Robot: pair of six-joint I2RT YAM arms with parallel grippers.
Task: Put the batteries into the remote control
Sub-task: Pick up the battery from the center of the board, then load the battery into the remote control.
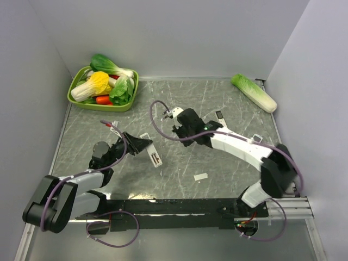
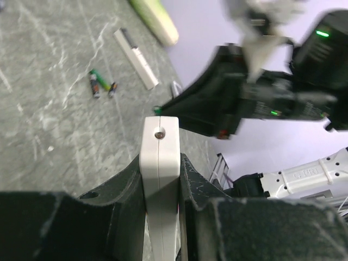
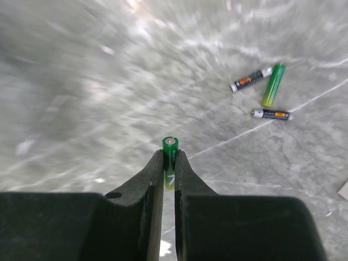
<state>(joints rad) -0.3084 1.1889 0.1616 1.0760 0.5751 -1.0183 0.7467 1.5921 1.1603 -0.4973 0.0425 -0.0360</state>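
Note:
My left gripper (image 2: 160,163) is shut on the remote control (image 2: 159,147), a slim white bar held flat with a small dark window at its far end. In the top view the left gripper (image 1: 143,143) is left of centre and the remote control (image 1: 155,156) sticks out beyond it. My right gripper (image 3: 169,156) is shut on a green battery (image 3: 170,148), lifted above the table. Just beyond the remote's tip, the right gripper (image 1: 175,116) hovers. Another green battery (image 3: 273,84) lies on the table behind.
Two dark cells (image 3: 249,80) (image 3: 271,114) lie beside the loose green battery. A white remote with a black end (image 2: 136,58) lies near them. A green basket (image 1: 73,98) of toy vegetables stands back left, a toy cabbage (image 1: 254,92) back right, a small white piece (image 1: 200,176) near the front.

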